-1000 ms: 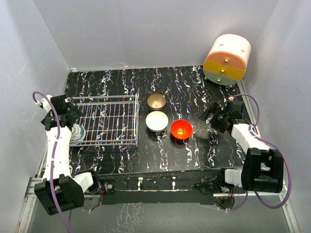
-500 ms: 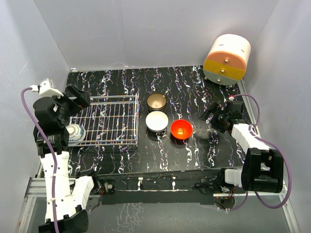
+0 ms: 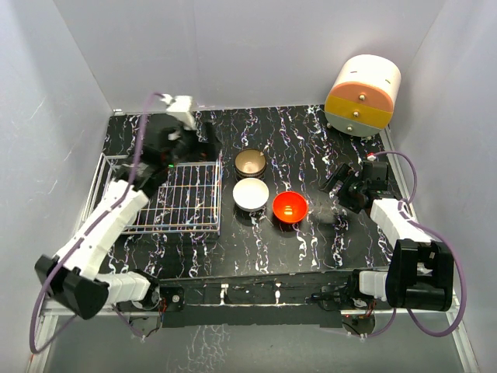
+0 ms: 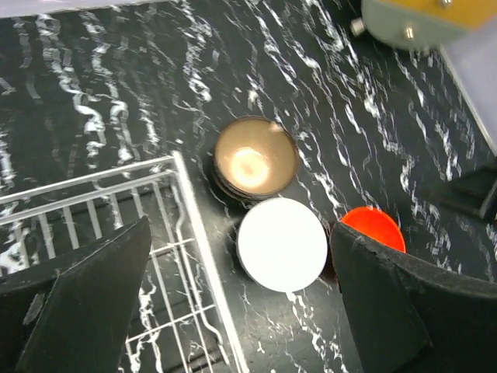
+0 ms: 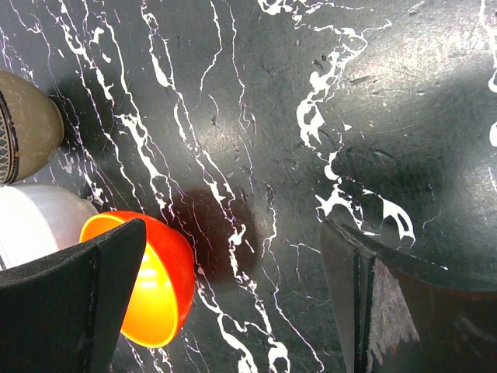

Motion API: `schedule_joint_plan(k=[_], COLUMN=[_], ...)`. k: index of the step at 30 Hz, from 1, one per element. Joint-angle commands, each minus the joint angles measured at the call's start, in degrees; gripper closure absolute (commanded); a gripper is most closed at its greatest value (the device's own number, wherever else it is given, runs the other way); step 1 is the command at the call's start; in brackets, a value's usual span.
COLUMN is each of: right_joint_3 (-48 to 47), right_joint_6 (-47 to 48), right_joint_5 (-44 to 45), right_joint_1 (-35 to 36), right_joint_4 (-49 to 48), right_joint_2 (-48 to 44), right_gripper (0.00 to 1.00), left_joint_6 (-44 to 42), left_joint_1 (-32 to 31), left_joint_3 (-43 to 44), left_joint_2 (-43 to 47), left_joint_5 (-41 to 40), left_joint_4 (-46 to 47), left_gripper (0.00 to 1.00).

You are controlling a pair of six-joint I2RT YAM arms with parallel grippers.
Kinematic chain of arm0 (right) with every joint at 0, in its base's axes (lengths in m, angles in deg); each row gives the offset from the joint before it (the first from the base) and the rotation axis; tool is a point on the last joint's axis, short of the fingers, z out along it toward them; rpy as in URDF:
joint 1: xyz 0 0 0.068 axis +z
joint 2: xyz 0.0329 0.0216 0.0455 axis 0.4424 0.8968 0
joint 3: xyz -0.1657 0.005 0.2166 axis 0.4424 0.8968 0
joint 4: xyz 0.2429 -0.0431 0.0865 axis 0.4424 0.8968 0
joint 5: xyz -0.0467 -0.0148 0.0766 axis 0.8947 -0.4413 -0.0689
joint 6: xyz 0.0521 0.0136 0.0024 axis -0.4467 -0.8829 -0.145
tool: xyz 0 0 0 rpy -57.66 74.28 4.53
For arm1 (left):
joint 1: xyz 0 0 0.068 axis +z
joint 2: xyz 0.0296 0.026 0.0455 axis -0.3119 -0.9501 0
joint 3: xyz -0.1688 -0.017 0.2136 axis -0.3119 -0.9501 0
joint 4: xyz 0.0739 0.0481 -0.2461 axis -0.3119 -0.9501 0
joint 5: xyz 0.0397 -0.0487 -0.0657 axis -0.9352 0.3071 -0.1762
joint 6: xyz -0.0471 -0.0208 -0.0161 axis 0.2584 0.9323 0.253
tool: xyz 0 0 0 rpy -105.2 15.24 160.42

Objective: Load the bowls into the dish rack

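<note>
Lining up a bowl pick, both hands empty.
Top view: your left hand [image 3: 203,146] gapes over the dish rack's [image 3: 217,198] far right corner; the rack's long axis runs left-right. Left wrist: brown bowl [image 4: 255,159] and white bowl [image 4: 282,244] sit mouth-up just right of the rack; descend onto one. Right wrist: right hand [image 5: 233,241] open, red bowl [image 5: 155,287] beside it.

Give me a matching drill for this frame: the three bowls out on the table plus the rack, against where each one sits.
Things:
1. gold bowl
2. white bowl
3. red bowl
4. dish rack

Places, as seen from the top camera:
a. leftmost of the four
b. between the other two bowls
c. rightmost of the four
d. bowl farthest back

Pairs: 1-d, 2-b, 3-c, 4-a
</note>
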State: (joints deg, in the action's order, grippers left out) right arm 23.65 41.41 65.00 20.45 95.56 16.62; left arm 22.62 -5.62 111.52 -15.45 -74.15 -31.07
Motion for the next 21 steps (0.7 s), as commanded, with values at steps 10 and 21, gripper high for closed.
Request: schedule_joint_plan(k=[10,21], right_joint_3=[-3.8,-1.6], right_joint_6=[0.9,1.8], right_joint_5=[1.9,0.4], right_joint_1=[-0.8,-1.9], right_joint_4=[-1.0,-2.6], right_joint_2=[-0.2,0.8], right_gripper=[0.02,0.02], left_joint_6=[-18.8,-15.3], left_joint_1=[-33.4,-33.2], left_joint_3=[-6.4,-9.7], left_joint_2=[-11.4,-23.0], left_joint_5=[-14.3,-19.8], left_joint_4=[14.2,16.4], left_gripper=[0.03,0.19])
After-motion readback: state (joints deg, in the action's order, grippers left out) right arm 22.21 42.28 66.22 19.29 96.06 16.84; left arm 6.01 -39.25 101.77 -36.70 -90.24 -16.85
